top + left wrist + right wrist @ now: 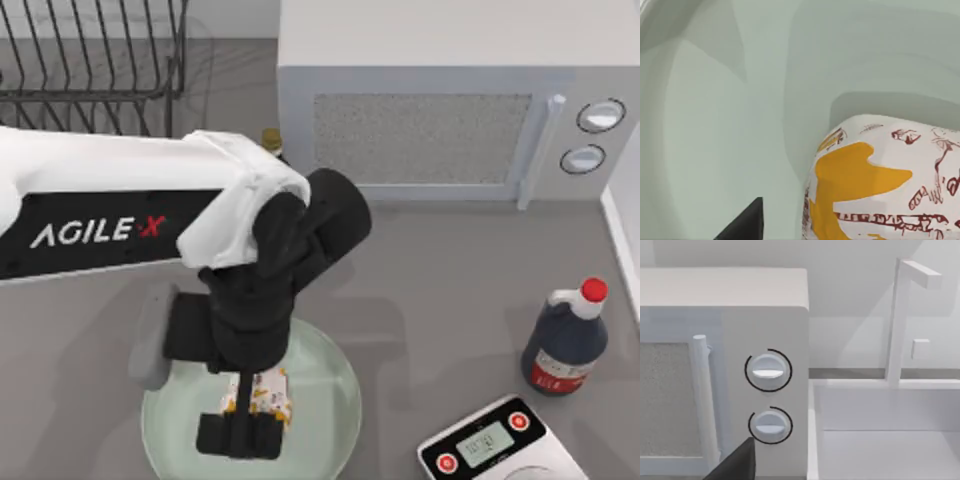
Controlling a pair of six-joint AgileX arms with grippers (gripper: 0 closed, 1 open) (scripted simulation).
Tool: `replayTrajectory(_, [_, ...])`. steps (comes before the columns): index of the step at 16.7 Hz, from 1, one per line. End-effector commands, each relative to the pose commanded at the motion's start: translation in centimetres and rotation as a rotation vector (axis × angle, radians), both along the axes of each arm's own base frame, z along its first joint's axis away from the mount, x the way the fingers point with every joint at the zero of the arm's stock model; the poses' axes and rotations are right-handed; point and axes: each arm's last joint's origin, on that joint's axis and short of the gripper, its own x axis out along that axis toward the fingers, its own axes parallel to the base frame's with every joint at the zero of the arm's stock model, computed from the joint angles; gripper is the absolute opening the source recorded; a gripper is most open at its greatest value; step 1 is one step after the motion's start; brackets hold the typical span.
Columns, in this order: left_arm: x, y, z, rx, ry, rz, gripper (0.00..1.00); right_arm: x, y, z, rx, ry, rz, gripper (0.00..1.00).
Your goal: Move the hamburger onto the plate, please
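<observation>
Behind and to the left of the left pincer [240, 432], a wire dish rack [95, 60] stands at the far left corner of the table [440, 290]. The left arm reaches in from that side and points the pincer straight down over the plate [330, 400], which lies directly beneath it and spreads out on every side. The hamburger [262, 392] sits between the pincer's fingers, on the middle of the plate; the left wrist view shows its printed wrapper on the glossy mint surface. The pincer looks open around the hamburger. I judge the step in hand to be the set-down: it would go best by parting the fingers fully before lifting straight up, so the wrapper does not snag or roll toward the rim. Farther behind the pincer and to its right stands a microwave [450, 100]; well to its right are a dark sauce bottle [565, 345] and a white digital scale [495, 445]. The right arm is parked facing the microwave's dials.
</observation>
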Motion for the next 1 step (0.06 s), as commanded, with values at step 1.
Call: replayTrajectory(1, [0.00, 0.00, 0.00, 0.000, 0.000, 0.000, 1.00, 0.00, 0.00, 0.00, 0.000, 0.000, 0.000, 1.00])
